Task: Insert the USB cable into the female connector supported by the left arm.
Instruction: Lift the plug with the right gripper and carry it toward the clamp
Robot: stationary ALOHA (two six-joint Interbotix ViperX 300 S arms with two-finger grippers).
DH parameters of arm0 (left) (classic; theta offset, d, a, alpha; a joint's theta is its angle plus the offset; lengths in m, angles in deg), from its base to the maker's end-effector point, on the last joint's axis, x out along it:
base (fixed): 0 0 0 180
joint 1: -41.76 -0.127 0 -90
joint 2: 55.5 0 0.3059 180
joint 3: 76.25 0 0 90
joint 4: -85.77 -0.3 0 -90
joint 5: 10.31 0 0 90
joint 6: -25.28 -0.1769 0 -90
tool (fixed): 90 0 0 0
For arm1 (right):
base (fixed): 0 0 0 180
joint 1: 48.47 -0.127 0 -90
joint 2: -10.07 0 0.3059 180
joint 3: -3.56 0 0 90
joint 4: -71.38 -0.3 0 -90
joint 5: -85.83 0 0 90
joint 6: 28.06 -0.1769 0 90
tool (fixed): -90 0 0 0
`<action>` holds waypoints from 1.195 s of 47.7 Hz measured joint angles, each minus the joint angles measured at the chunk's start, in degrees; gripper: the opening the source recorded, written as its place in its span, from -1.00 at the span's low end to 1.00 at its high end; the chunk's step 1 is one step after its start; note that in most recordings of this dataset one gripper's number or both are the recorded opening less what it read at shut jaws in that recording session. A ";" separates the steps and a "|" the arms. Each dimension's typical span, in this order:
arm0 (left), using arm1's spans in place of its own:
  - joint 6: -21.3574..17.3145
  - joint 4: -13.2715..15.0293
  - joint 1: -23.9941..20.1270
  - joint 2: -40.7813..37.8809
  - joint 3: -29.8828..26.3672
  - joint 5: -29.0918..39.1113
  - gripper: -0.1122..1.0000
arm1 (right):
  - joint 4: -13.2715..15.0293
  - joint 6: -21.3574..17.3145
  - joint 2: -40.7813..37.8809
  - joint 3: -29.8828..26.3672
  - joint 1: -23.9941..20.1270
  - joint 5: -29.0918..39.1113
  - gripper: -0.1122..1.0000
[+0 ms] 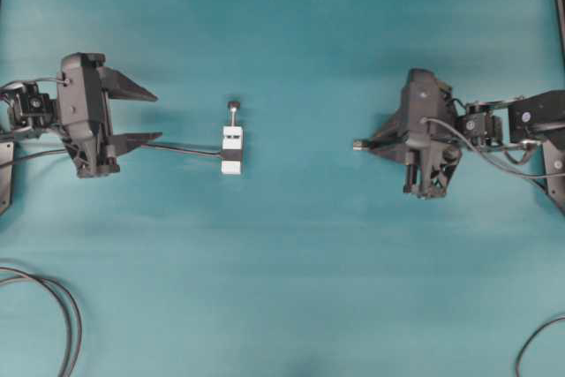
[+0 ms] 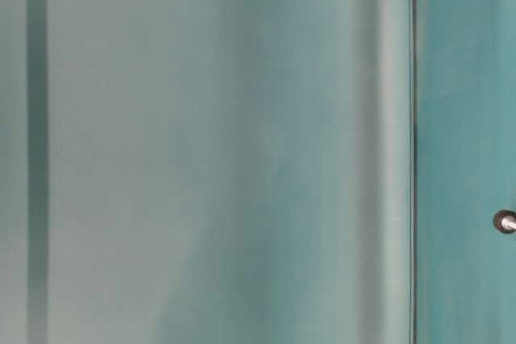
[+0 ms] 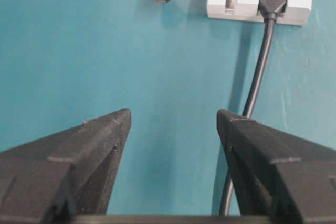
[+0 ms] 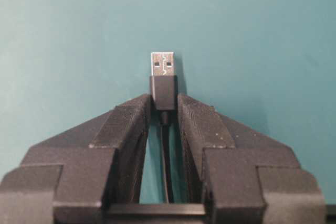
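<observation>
The right claw point(image 4: 164, 103) was clenched on the USB cable point(image 4: 163, 92) at its dark plug body, the metal tip sticking out bare toward the connector point(image 1: 231, 149), which lay free on the table point(image 1: 300, 289), well apart. The left claw point(image 1: 148, 116) stood released, short of it. The small, light block would likely slide if pushed; best gripped across its white sides, clear of the socket.

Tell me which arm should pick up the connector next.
Left. Its open gripper sits beside the connector, astride its cable. The right gripper is shut on the USB plug, further off.
</observation>
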 measured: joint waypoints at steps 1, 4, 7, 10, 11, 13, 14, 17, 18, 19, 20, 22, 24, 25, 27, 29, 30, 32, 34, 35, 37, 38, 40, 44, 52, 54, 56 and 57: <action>0.00 -0.09 0.00 -0.26 0.00 -0.18 0.60 | 0.09 -0.09 0.00 -0.26 -0.09 0.09 -0.40; 0.00 -0.09 0.00 -1.32 0.00 -0.70 0.59 | 0.26 0.00 0.00 -1.23 -0.53 0.18 -0.40; 0.00 -0.09 0.00 -2.37 -0.09 -1.05 0.60 | 0.44 0.00 0.00 -2.29 -0.79 0.79 -0.40; 0.00 0.00 0.00 -3.25 -0.18 -1.23 0.60 | 0.53 0.00 0.00 -3.52 -1.05 2.11 -0.40; 0.00 0.00 0.00 -3.52 -0.26 -1.23 0.60 | 0.53 0.00 0.00 -3.78 -1.14 2.46 -0.40; 0.00 0.00 0.00 -3.87 -0.35 -1.41 0.60 | 0.53 0.09 0.00 -4.39 -1.32 3.25 -0.40; 0.00 -0.09 0.00 -4.04 -0.53 -1.58 0.60 | 0.53 0.09 0.00 -4.75 -1.41 3.52 -0.40; 0.09 0.00 0.18 -4.13 -0.70 -2.11 0.60 | 0.53 0.26 0.00 -5.45 -1.49 3.96 -0.40; 0.00 -0.09 0.18 -4.13 -0.88 -2.29 0.60 | 0.53 0.35 0.00 -5.71 -1.49 4.04 -0.40; 0.00 -0.09 0.26 -4.13 -0.97 -2.55 0.60 | 0.53 0.53 0.00 -5.80 -1.49 4.04 -0.40; 0.00 0.00 0.44 -4.13 -0.97 -2.72 0.60 | 0.53 0.79 0.00 -5.98 -1.49 4.04 -0.40; 0.00 0.00 0.88 -4.22 -1.05 -3.25 0.60 | 0.53 1.23 0.00 -6.15 -1.49 3.96 -0.40; 0.00 -0.09 1.32 -4.22 -1.14 -3.78 0.60 | 0.53 1.85 0.00 -6.33 -1.49 3.78 -0.40; 0.00 0.00 1.49 -4.22 -1.23 -4.04 0.60 | 0.53 2.20 0.00 -6.42 -1.49 3.60 -0.40; 0.00 0.00 1.93 -4.22 -1.41 -4.31 0.60 | 0.53 2.72 0.00 -6.42 -1.49 3.34 -0.40; 0.00 -0.09 2.46 -4.22 -1.58 -4.48 0.60 | 0.53 3.16 -0.09 -6.50 -1.49 2.81 -0.40; 0.00 0.00 2.72 -4.22 -1.76 -4.48 0.60 | 0.53 3.34 -0.26 -6.50 -1.49 2.46 -0.40; 0.09 0.00 3.08 -4.22 -2.11 -4.57 0.60 | 0.53 3.34 -0.62 -6.59 -1.49 2.11 -0.40; 0.09 0.00 3.52 -4.31 -2.55 -4.57 0.60 | 0.53 3.34 -1.23 -6.68 -1.49 1.67 -0.40; 0.18 -0.09 3.69 -4.31 -2.72 -4.48 0.60 | 0.53 3.34 -1.58 -6.68 -1.49 1.58 -0.40; 0.62 -0.09 3.96 -4.48 -3.16 -4.39 0.60 | 0.53 3.34 -2.37 -6.94 -1.49 1.23 -0.40; 0.88 0.00 4.04 -4.57 -3.43 -4.31 0.60 | 0.53 3.34 -2.81 -7.12 -1.49 1.05 -0.40; 1.67 0.00 4.22 -4.92 -3.87 -4.31 0.60 | 0.53 3.34 -3.78 -7.56 -1.49 0.88 -0.40; 3.08 -0.09 4.22 -5.98 -4.66 -4.22 0.61 | 0.53 3.52 -5.54 -8.88 -1.49 0.70 -0.40; 3.52 0.00 4.66 -9.40 -5.80 -4.31 0.61 | 0.53 5.10 -7.03 -11.34 -1.58 0.53 -0.40; 3.60 0.00 4.75 -10.20 -5.98 -4.48 0.61 | 0.53 5.62 -7.12 -11.78 -1.67 0.53 -0.40; 3.52 0.00 4.92 -10.99 -6.24 -4.57 0.61 | 0.53 6.06 -7.12 -12.22 -1.67 0.53 -0.40; 3.52 -0.09 5.01 -11.34 -6.33 -4.66 0.61 | 0.53 6.15 -7.12 -12.39 -1.76 0.62 -0.40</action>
